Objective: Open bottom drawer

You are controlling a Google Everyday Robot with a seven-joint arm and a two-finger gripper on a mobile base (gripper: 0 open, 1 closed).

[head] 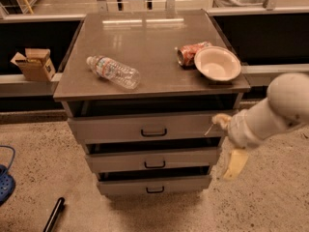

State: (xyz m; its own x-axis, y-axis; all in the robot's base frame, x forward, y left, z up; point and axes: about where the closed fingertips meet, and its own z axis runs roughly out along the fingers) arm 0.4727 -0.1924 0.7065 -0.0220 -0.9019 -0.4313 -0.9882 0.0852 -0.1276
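The bottom drawer (154, 183) is the lowest and narrowest grey front of the cabinet, with a small black pull handle (155, 190). The middle drawer (153, 159) and the top drawer (145, 128) sit above it. My gripper (228, 142) hangs at the cabinet's right front corner, level with the top and middle drawers. It is open and empty: one cream finger (235, 164) points down and the other (221, 120) sits by the top drawer's right end. It is above and to the right of the bottom drawer's handle and does not touch it.
On the cabinet top (149, 47) lie a plastic bottle (113, 72), a crushed red can (190, 53) and a white bowl (217, 64). A cardboard box (33, 64) sits on a ledge at left. A black object (54, 215) lies on the floor at front left.
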